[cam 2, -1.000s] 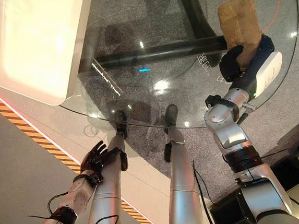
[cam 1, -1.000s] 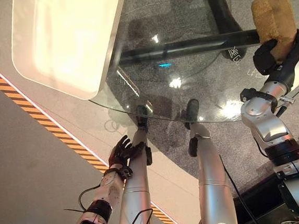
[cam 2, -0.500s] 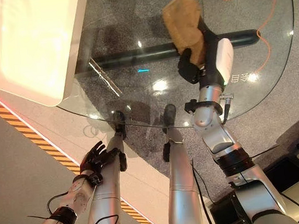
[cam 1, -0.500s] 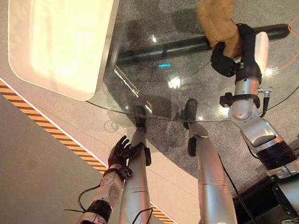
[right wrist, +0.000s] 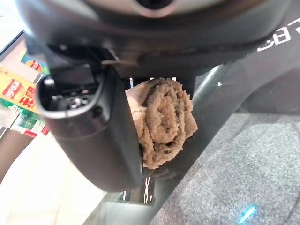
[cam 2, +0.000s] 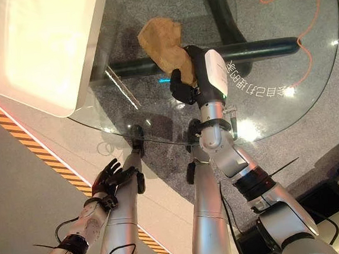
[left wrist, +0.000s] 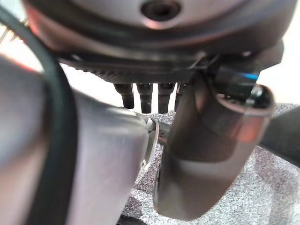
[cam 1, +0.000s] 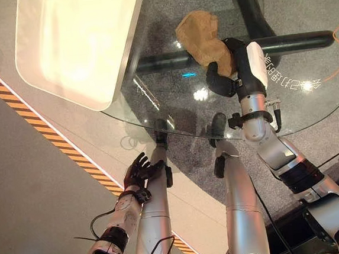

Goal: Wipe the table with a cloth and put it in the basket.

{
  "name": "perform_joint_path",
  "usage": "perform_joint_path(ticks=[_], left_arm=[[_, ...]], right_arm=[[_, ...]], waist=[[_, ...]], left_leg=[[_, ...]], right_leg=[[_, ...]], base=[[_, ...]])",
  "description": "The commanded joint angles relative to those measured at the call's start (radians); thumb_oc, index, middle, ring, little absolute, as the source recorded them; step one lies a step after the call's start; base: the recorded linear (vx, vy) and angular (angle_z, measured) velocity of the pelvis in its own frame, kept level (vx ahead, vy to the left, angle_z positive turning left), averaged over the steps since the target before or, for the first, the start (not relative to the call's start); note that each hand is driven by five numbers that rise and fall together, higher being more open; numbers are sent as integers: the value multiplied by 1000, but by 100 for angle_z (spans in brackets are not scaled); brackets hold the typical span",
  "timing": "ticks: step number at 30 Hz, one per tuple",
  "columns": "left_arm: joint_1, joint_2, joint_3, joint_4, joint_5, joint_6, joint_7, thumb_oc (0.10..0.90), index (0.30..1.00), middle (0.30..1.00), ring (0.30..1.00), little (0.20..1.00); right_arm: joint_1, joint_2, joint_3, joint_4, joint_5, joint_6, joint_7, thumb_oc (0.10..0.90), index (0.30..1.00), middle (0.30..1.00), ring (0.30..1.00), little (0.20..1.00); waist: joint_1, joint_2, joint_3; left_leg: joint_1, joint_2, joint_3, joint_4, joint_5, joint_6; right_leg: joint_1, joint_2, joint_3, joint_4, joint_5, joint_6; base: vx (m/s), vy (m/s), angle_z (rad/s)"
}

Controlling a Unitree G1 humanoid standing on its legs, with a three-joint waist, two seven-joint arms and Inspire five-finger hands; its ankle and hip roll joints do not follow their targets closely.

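A brown cloth [cam 1: 201, 36] lies bunched on the round glass table [cam 1: 310, 106], near its middle. My right hand [cam 1: 221, 75] is shut on the cloth's near end; in the right wrist view the cloth [right wrist: 163, 121] sits bundled between the thumb [right wrist: 89, 126] and the palm. My left hand [cam 1: 139, 171] hangs low beside the table's near edge, fingers relaxed and holding nothing. A white basket [cam 1: 73, 46] stands at the table's far left, overhanging the glass rim.
A dark crossbar [cam 1: 293, 42] of the table's frame shows through the glass. An orange line [cam 2: 304, 32] loops on the glass table top at the far right. A black-and-orange striped line [cam 1: 46, 138] crosses the floor on the left.
My right hand has swept the cloth leftward across the glass, from the far right edge to near the middle, closer to the basket. The left hand has stayed put.
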Motion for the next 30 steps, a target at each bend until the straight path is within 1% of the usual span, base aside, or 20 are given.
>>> perform_joint_path(ticks=[1,5,9,12,15,17,24,28,30], left_arm=[[122,-45,-33,-43,0,4,-26,800,900,900,900,900],[115,-44,-37,-53,4,12,-20,800,900,900,900,900],[107,-45,-38,-56,-2,13,-14,800,900,900,900,900],[104,-43,-37,-55,-2,16,-11,800,900,900,900,900],[106,-35,-32,-60,-7,22,-12,800,900,900,900,900],[106,-33,-30,-58,-10,21,-13,800,900,900,900,900],[113,-30,-20,-53,-40,-4,-22,800,900,900,900,900],[125,-34,-10,-61,-84,-21,-37,800,900,900,900,900],[129,-36,-4,-68,-88,-45,-46,800,900,900,900,900]], right_arm=[[0,21,111,-107,-6,-78,67,100,300,300,300,200],[3,21,120,-115,-4,-73,87,100,300,300,300,200],[1,22,133,-117,-2,-87,130,100,300,300,300,200],[-2,17,144,-128,19,-102,185,100,300,300,300,200],[4,11,150,-140,41,-112,199,100,300,300,300,200],[13,12,149,-150,51,-113,187,100,300,300,300,200],[52,13,114,-149,100,-105,84,100,300,300,300,200],[76,20,77,-158,119,-102,71,100,300,300,300,200],[87,23,61,-170,134,-101,73,100,300,300,300,200]], waist=[[7,30,-21],[8,29,-21],[8,26,-21],[8,23,-21],[8,19,-21],[7,15,-21],[1,-1,-21],[-1,-9,-21],[-3,-14,-21]], left_leg=[[-45,-72,115,82,-68,63],[-39,-75,112,86,-71,65],[-26,-76,112,85,-73,66],[-12,-76,112,86,-74,66],[2,-76,111,87,-76,65],[18,-76,110,85,-77,65],[68,-72,105,71,-77,64],[93,-70,100,62,-77,63],[111,-67,100,53,-75,63]], right_leg=[[-7,77,-4,-125,108,27],[-2,76,-3,-122,108,29],[10,74,-7,-123,106,29],[24,73,-9,-122,105,28],[39,73,-11,-122,103,27],[55,74,-13,-124,101,27],[109,81,-20,-134,94,23],[137,86,-22,-138,89,21],[154,89,-24,-140,86,19]], base=[[0,0,0],[0,0,0],[0,0,0],[0,0,0],[0,0,0],[0,0,0],[-15,-14,2],[-18,-18,1],[-40,-39,0]])
